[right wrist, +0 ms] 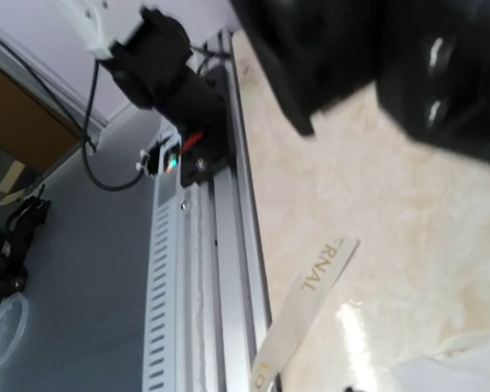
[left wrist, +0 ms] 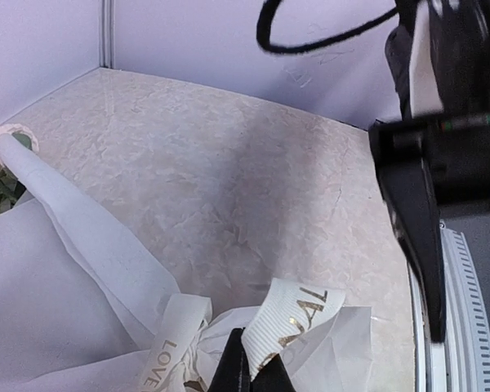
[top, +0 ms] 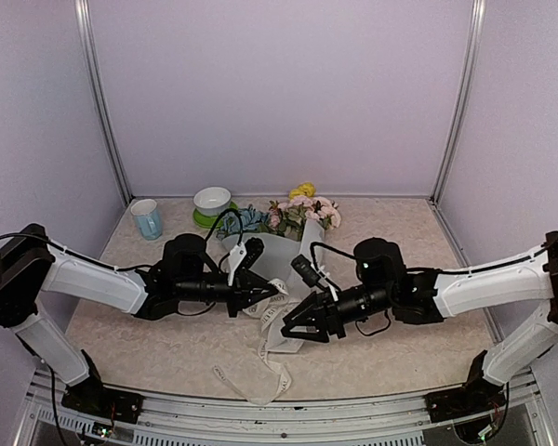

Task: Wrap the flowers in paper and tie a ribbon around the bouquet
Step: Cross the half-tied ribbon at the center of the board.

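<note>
The ribbon [left wrist: 298, 314] is pinched between the closed jaws of the left gripper [left wrist: 251, 369], right at the narrow end of the bouquet [top: 274, 253]. The right gripper [top: 295, 328] hangs just beside it, jaws apart, holding nothing. Loose ribbon coils trail to the near edge of the table [top: 167, 344]. The bouquet lies mid-table, flowers [top: 302, 212] toward the far edge, near a bowl [top: 212, 199] and a cup [top: 147, 219].

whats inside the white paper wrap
The flowers: pink, yellow and blue heads poke out of the far end of the paper. Their stems are covered by it and cannot be seen. The ribbon sits at its narrow end.
</note>
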